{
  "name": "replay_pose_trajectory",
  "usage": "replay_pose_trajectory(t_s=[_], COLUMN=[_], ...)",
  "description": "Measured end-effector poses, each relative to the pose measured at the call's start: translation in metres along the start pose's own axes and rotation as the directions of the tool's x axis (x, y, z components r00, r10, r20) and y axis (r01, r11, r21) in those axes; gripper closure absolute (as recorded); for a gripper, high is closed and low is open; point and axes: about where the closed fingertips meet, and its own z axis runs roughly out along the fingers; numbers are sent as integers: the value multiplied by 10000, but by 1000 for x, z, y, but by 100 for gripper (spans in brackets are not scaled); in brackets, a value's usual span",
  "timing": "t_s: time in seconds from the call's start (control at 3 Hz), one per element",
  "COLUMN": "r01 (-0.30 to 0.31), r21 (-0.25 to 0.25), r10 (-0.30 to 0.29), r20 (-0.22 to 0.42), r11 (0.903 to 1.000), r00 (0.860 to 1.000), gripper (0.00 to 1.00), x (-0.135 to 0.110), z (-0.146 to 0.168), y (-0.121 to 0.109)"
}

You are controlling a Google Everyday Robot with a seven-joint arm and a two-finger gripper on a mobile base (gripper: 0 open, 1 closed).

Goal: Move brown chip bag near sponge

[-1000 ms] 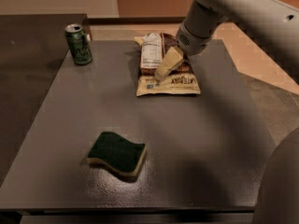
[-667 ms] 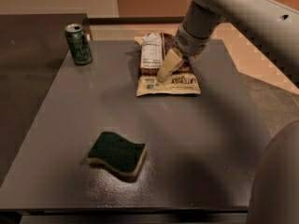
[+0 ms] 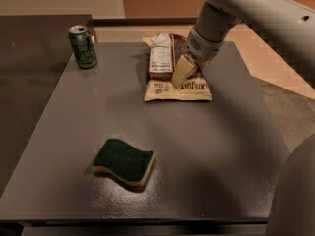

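- A dark surface (image 3: 29, 68) adjoins the worktop (image 3: 221, 146) along its left edge, far to the left of the hand (image 3: 181, 75).
- A green drink can (image 3: 82, 46) stands upright near the worktop's far left corner. It is well to the left of the hand and slightly farther back, apart from everything else.
- The sponge (image 3: 123, 162) lies flat with its dark green side up and a tan foam layer showing along its near edge. It is left of the hand and well toward the near edge, with bare grey worktop between it and the bag.
- The brown chip bag (image 3: 165, 82) lies flat on the far middle of the worktop, directly beneath the hand and reaching out to the hand's left and toward the viewer.
- The bag's white nutrition label (image 3: 160, 55) faces up just left of the hand. Its cream band with dark lettering is the end nearest the sponge, just in front of the hand.
- The hand is pale cream and points down and leftward over the right half of the bag, its tip at or very close to the bag's surface. It is partly open and closing, but I cannot tell whether it is gripping the bag, nor whether it is truly touching.
- The grey arm (image 3: 256, 9) rises from the hand toward the upper right and runs out of view.
- A rounded grey part of the robot (image 3: 295, 191) fills the lower right corner, well to the right of the hand and nearer the viewer.
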Motion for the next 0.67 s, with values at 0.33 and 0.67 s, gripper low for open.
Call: replay_pose_trajectory(t_s=[0.33,0.67], r01=[377,905], r21=[-80,-295], r10=[-375,-886], r20=[282,589], r11=[9993,9955], r00=[9989,9943], gripper=[87,100], x=[9,18], z=[-17,-35], y=[10,25])
